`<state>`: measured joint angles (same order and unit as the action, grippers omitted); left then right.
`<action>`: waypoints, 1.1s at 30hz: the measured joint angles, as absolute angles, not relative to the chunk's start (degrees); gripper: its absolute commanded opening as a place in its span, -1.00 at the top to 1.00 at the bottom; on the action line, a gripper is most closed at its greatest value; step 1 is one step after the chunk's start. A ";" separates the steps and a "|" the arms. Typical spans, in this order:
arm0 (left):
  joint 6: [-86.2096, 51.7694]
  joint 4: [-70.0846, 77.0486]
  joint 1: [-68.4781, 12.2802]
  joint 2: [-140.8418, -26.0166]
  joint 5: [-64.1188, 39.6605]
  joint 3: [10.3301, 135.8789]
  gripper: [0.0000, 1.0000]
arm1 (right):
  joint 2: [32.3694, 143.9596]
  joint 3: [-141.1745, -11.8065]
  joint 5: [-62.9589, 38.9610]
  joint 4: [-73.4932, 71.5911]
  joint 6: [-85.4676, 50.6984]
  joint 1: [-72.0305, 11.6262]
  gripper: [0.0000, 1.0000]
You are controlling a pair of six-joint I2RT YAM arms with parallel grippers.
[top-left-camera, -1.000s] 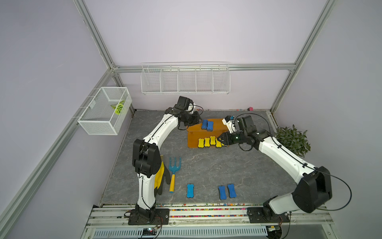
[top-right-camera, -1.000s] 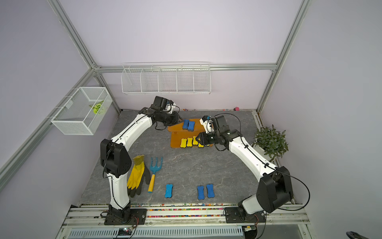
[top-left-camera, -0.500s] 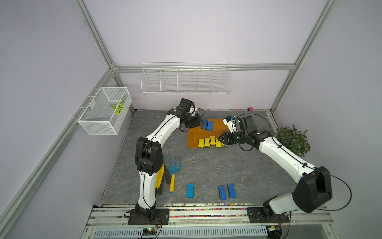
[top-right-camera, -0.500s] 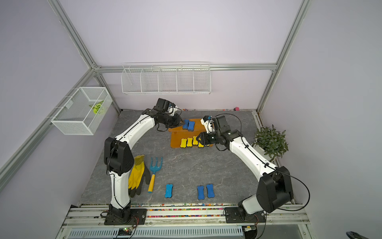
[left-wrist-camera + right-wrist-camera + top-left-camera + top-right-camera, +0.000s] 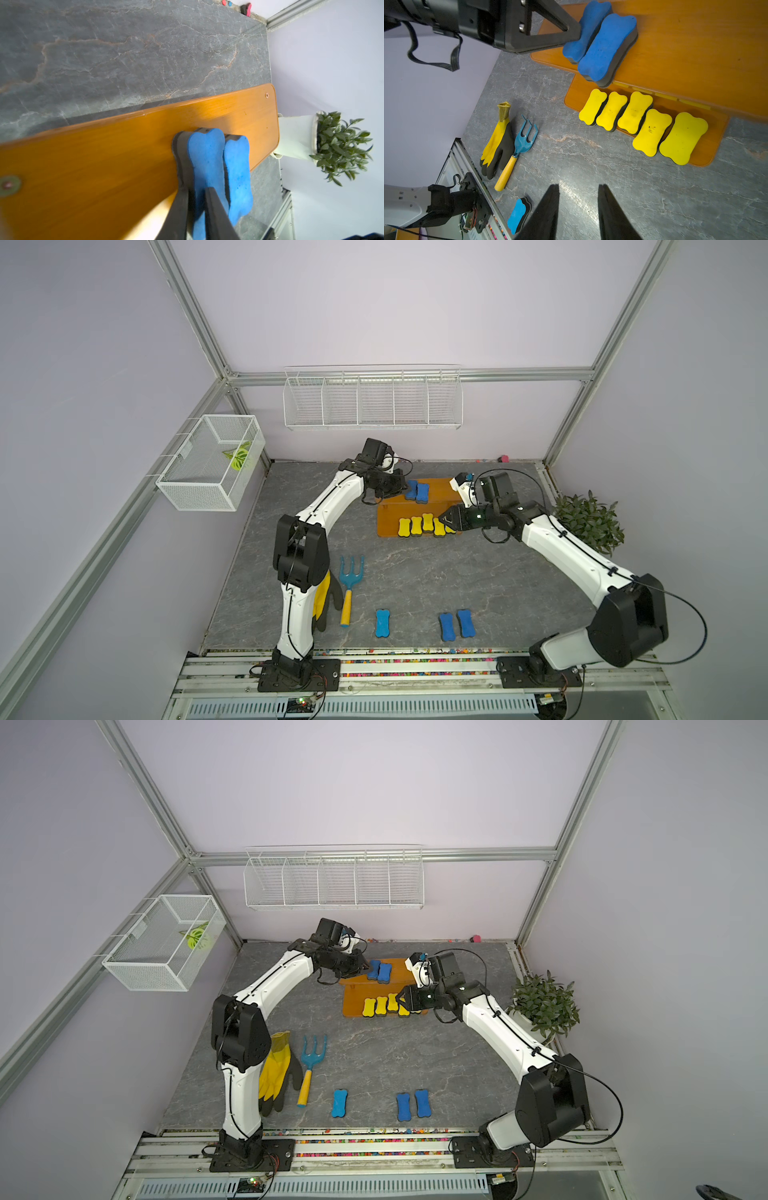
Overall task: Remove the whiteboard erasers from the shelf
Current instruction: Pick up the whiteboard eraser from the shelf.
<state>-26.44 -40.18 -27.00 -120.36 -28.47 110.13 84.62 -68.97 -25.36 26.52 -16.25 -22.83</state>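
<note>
The orange-brown shelf [image 5: 440, 493] [image 5: 401, 969] stands at the back of the table. Two blue whiteboard erasers [image 5: 422, 492] [image 5: 608, 45] lie side by side on its upper board [image 5: 104, 166]. My left gripper [image 5: 402, 487] [image 5: 196, 189] is shut on one end of the left one [image 5: 205, 158] [image 5: 588, 27], which still rests on the board. Several yellow erasers [image 5: 422, 524] [image 5: 635, 112] line the lower board. My right gripper [image 5: 446, 517] [image 5: 578, 186] hovers open and empty at the right end of that row. Three blue erasers [image 5: 382, 623] [image 5: 446, 626] [image 5: 465, 623] lie on the table near the front.
A yellow and black glove [image 5: 322, 605] and a blue hand rake [image 5: 349, 580] lie front left beside the left arm. A potted plant [image 5: 588, 522] stands at the right edge. A white wire rack [image 5: 372, 400] and a mesh basket [image 5: 208, 464] hang on the walls.
My left gripper has reached in over the upper board and closed on the blue eraser. The right arm has stayed where it was, still open.
</note>
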 measured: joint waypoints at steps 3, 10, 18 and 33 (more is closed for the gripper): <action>-26.44 -39.99 -27.00 -120.40 -28.45 110.19 1.00 | 84.62 -68.71 -25.34 26.50 -16.27 -22.79 0.24; -26.09 -39.94 -27.00 -120.44 -28.42 110.19 1.00 | 84.62 -68.69 -25.34 26.46 -16.27 -22.68 0.24; -26.04 -38.48 -26.28 -116.66 -28.99 104.90 1.00 | 84.62 -68.73 -25.56 26.44 -16.53 -22.46 0.25; -29.30 -32.32 -27.40 -89.08 -28.95 76.14 1.00 | 79.22 -68.82 -25.34 26.46 -18.00 -22.68 0.25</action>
<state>-29.30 -32.32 -27.40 -89.08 -28.95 76.14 79.22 -68.82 -25.34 26.46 -18.00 -22.68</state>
